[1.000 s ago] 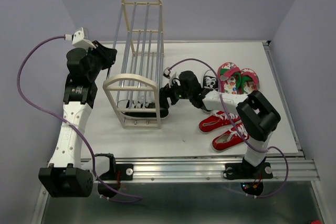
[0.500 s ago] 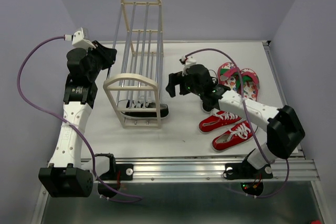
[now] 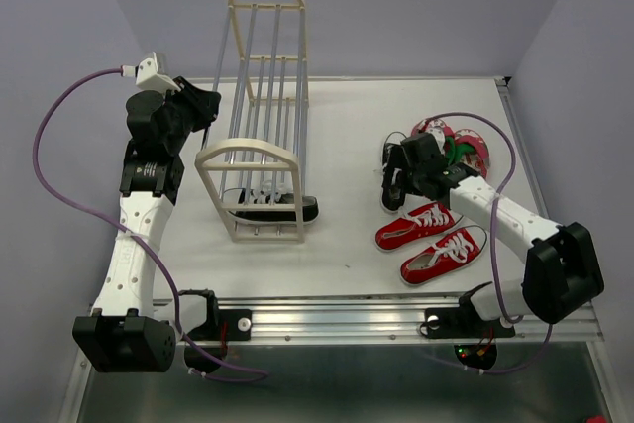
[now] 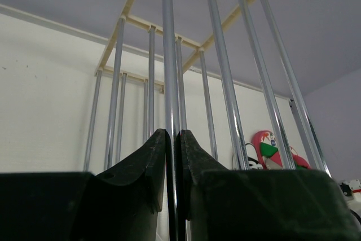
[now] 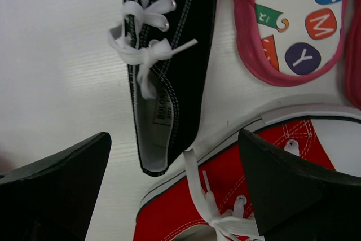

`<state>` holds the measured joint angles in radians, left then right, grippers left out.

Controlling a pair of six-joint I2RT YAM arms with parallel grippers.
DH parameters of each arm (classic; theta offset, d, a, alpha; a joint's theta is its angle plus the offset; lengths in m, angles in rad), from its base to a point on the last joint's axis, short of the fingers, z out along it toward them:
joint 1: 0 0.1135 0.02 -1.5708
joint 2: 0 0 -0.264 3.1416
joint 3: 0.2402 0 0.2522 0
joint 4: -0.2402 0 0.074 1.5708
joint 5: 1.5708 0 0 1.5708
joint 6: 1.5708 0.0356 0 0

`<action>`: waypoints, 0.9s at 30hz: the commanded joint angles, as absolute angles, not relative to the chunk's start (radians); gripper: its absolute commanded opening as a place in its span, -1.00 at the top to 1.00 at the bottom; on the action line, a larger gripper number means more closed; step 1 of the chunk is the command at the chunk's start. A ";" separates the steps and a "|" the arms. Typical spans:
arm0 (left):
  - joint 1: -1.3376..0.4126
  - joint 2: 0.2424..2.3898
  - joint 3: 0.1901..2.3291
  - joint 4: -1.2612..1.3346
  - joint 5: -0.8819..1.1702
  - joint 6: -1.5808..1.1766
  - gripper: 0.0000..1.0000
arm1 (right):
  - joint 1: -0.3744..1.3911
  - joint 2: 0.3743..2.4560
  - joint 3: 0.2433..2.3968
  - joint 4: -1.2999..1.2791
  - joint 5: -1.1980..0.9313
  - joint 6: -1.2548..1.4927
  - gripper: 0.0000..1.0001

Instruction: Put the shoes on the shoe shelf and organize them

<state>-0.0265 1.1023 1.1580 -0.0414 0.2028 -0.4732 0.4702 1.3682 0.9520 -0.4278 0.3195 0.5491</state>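
Your left arm stood raised with the elbow bent, left pincer [image 4: 172,139] clamped on a silver rod [image 4: 168,55] of the shoe shelf [image 3: 265,76]. Your right arm reached low over the worktop [image 3: 347,245], right pincer [image 5: 175,139] spread wide, pointing down over the loose black sneaker [image 5: 169,71] beside the red sneakers [image 3: 436,240]. The other black sneaker [image 3: 282,207] lay on the shelf's bottom tier.

Bright, even overhead light casts only soft shadows on the white counter [image 3: 347,245], glints along the silver rods [image 4: 224,83] of the shoe shelf [image 3: 248,148], and leaves the close dark fingers [image 5: 51,196] blurred in both wrist views.
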 commanded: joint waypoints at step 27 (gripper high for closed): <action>-0.037 1.135 1.131 -0.038 0.166 -0.439 0.64 | 0.397 1.382 0.919 -0.387 0.325 0.588 -1.00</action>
<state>-0.0269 1.1038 1.1580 -0.0402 0.2024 -0.4740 0.4080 1.3796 0.9386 -0.4339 0.3569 0.6064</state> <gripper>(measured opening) 0.254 0.998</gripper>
